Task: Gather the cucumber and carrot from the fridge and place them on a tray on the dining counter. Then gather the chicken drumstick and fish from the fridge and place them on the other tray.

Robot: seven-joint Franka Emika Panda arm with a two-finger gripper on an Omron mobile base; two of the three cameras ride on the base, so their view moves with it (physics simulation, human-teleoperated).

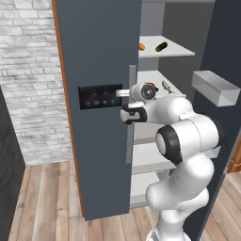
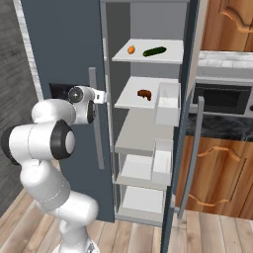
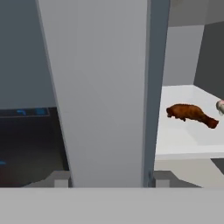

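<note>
Your gripper (image 3: 105, 183) sits at the left door's handle (image 3: 103, 87), a finger tip on each side of the bar, but you can't tell whether the jaws have reached it. Seat the bar square between the tips before pulling, then swing along the door's arc instead of straight back. The arm is folded, elbow out, wrist level at handle height. Past it, the drumstick (image 3: 190, 114) lies on the middle shelf (image 2: 133, 101); carrot (image 2: 131, 49) and cucumber (image 2: 154, 51) lie on the shelf above.
</note>
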